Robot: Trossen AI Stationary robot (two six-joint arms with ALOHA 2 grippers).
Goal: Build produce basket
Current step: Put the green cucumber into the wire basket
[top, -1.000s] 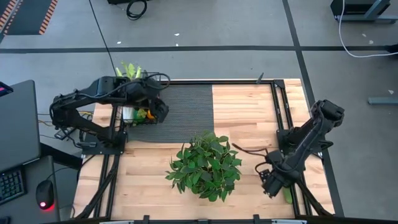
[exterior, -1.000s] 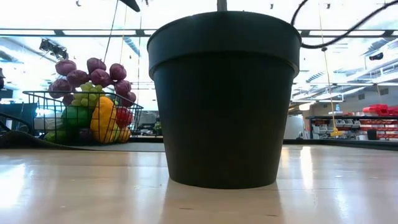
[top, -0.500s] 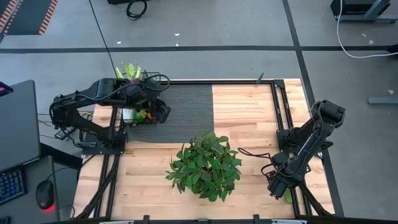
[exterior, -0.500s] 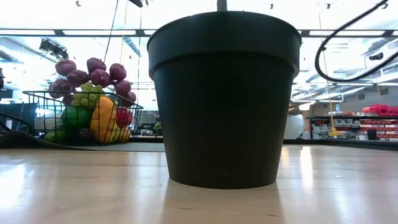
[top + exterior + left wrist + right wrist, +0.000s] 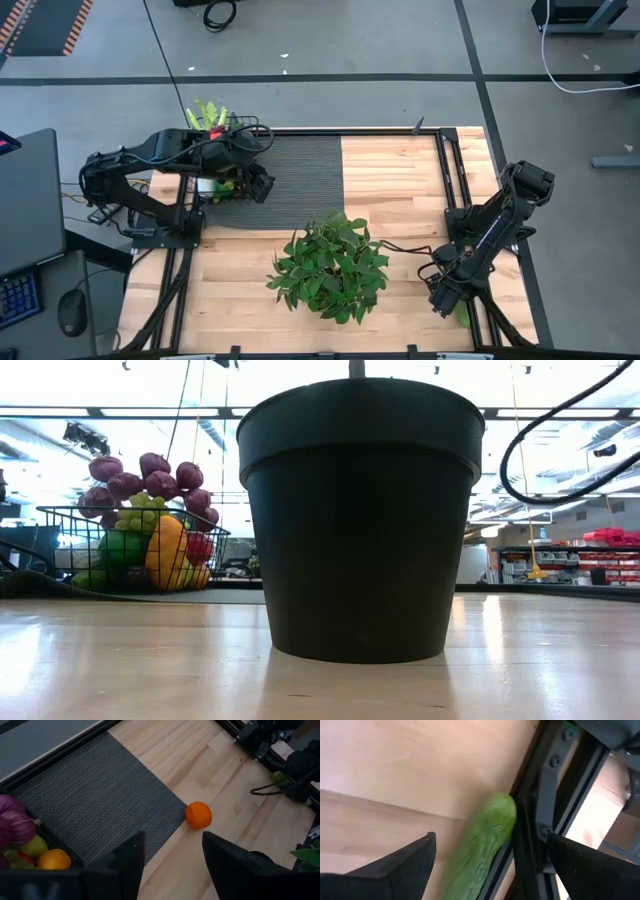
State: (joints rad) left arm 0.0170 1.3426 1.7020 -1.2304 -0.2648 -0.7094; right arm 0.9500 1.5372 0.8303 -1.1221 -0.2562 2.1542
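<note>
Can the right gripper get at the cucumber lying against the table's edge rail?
Probably yes, but awkwardly. The right gripper sits open right over the cucumber, nothing between them. The catch: the cucumber lies against the black frame rail, so one of its fingers has little room on that side.

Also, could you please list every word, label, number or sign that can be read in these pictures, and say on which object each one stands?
None can be read.
Plant pot: plain, no label.
Basket and the produce in it: no lettering.
Cucumber and orange: no stickers.
Shelves in the room behind the table: any signs there are too small to read.
</note>
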